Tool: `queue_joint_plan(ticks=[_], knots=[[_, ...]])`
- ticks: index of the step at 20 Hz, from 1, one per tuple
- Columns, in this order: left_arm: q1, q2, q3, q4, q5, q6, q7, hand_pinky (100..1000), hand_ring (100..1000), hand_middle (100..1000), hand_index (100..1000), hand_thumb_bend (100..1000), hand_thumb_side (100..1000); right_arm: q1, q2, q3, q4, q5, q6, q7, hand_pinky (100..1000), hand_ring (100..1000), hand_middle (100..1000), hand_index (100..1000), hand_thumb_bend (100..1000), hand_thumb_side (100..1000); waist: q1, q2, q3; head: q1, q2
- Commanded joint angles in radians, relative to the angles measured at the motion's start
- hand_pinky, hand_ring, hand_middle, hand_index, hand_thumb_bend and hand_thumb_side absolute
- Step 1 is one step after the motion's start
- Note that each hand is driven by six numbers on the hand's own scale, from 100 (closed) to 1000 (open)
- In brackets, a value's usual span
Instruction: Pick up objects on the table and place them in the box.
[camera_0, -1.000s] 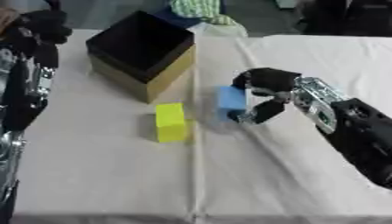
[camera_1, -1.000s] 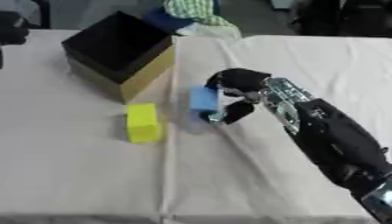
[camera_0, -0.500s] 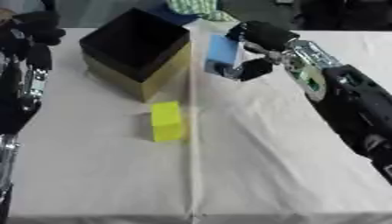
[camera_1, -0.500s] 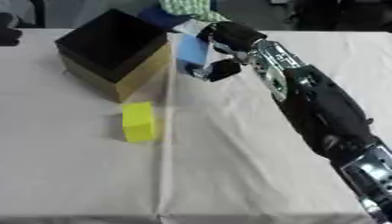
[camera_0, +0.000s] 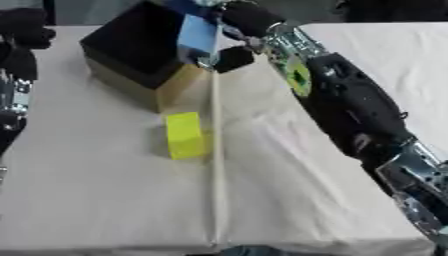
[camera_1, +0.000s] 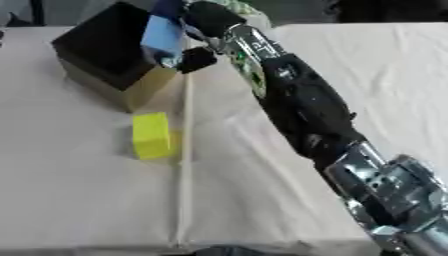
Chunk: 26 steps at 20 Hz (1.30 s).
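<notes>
The left hand (camera_0: 19, 60) hangs idle at the table's (camera_0: 105, 200) left edge; I cannot tell its state. The box (camera_0: 140, 50) gapes just left of the blue block (camera_0: 198, 35), pinched upright by the right hand (camera_0: 241, 30); 1 yellow block (camera_0: 185, 135) waits below.

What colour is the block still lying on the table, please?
Yellow; the block shows best in the left eye view.

Right hand (camera_0: 238, 30) partly hidden behind blue block (camera_0: 198, 34); fingertips near top edge. Block's lower end overlaps box (camera_0: 131, 47), contact unclear. Left arm (camera_0: 16, 75) cut by left edge, hand not distinguishable. Right forearm runs out the bottom right corner.
</notes>
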Motion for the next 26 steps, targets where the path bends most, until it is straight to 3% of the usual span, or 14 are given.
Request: queue_joint_plan(ticks=[1, 7, 12, 15, 19, 26], knots=[[-0.021, 0.006, -0.005, -0.014, 0.002, -0.008, -0.004, 756, 758, 794, 825, 104, 854, -0.055, 0.058, -0.043, 0.046, 0.050, 0.041, -0.006, 868, 800, 602, 793, 100, 858, 0.009, -0.009, 0.010, -0.019, 0.005], [-0.038, 0.004, -0.009, -0.014, 0.007, -0.013, -0.010, 756, 758, 795, 824, 105, 854, -0.115, 0.172, -0.097, 0.114, 0.135, 0.123, -0.045, 871, 801, 602, 794, 100, 852, 0.006, 0.008, 0.034, -0.043, -0.005], [-0.050, 0.003, -0.012, -0.014, 0.011, -0.016, -0.015, 756, 758, 795, 825, 105, 854, -0.129, 0.228, -0.184, 0.121, 0.215, 0.201, -0.078, 870, 801, 599, 793, 100, 860, -0.001, 0.021, 0.051, -0.058, -0.019], [-0.055, 0.004, -0.010, -0.014, 0.012, -0.016, -0.015, 756, 759, 796, 824, 105, 854, -0.123, 0.267, -0.233, 0.103, 0.377, 0.281, -0.079, 869, 800, 596, 791, 100, 869, -0.003, 0.026, 0.058, -0.062, -0.026], [-0.061, 0.003, -0.011, -0.014, 0.013, -0.017, -0.019, 757, 759, 796, 825, 104, 853, -0.118, 0.291, -0.275, 0.079, 0.474, 0.319, -0.076, 869, 800, 593, 790, 100, 873, -0.004, 0.029, 0.060, -0.064, -0.033], [-0.067, 0.004, -0.012, -0.014, 0.015, -0.019, -0.024, 757, 759, 797, 825, 103, 852, -0.120, 0.309, -0.319, 0.034, 0.521, 0.391, -0.079, 868, 800, 589, 791, 100, 872, -0.005, 0.032, 0.062, -0.069, -0.044]])
